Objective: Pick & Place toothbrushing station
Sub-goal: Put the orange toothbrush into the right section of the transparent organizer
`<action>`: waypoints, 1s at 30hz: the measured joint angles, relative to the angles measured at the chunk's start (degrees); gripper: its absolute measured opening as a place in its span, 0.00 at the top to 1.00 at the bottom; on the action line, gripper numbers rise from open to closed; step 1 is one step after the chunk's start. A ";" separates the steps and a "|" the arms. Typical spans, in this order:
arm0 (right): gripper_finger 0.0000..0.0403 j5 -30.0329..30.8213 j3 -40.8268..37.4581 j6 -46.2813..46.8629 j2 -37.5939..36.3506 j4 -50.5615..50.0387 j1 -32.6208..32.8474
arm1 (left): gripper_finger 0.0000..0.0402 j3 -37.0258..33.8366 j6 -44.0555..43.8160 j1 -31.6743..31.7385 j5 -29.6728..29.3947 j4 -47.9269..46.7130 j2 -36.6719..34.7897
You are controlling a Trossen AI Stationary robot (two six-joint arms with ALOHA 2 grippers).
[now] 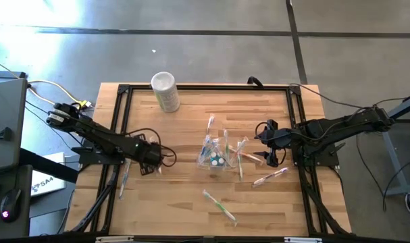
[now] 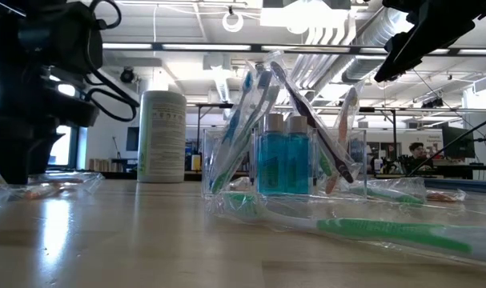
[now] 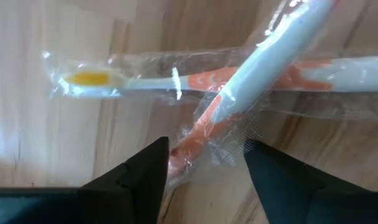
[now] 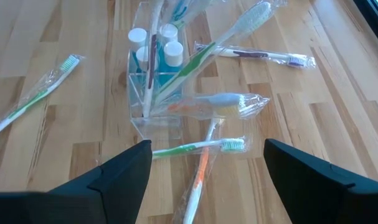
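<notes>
While the left gripper point(image 3: 204, 171) straddles a wrapped orange toothbrush point(image 3: 238, 93) at the table's left edge, jaws spread | step: pick | next: close, carry to clear cup point(image 1: 215, 156) mid-table | right gripper point(image 4: 204, 168) spread wide beside cup

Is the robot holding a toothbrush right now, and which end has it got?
Not yet. The left gripper stands open around the orange handle end of a wrapped toothbrush. The right gripper is open and empty.

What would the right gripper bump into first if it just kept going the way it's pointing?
Probably the wrapped toothbrushes lying just ahead of the open right gripper, and right behind them the clear plastic cup holding teal tubes and more brushes. How high the gripper hangs above them is unclear.
</notes>
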 joint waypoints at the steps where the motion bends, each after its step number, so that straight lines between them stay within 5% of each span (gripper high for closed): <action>1: 0.25 0.00 -0.01 0.00 0.00 0.00 -0.02 | 0.50 -0.02 1.00 0.02 0.81 0.16 0.02; 9: 0.25 0.00 -0.01 0.00 0.00 -0.04 -0.01 | 0.94 -0.07 3.84 0.01 3.22 1.55 0.13; 16: 0.25 0.00 -0.03 0.00 0.00 -0.03 0.00 | 0.97 3.09 5.66 -0.05 -0.93 -1.05 0.50; 30: 0.25 -4.64 -0.03 0.61 0.02 -0.02 -0.02 | 0.98 24.74 23.81 -0.45 -26.21 -14.40 0.44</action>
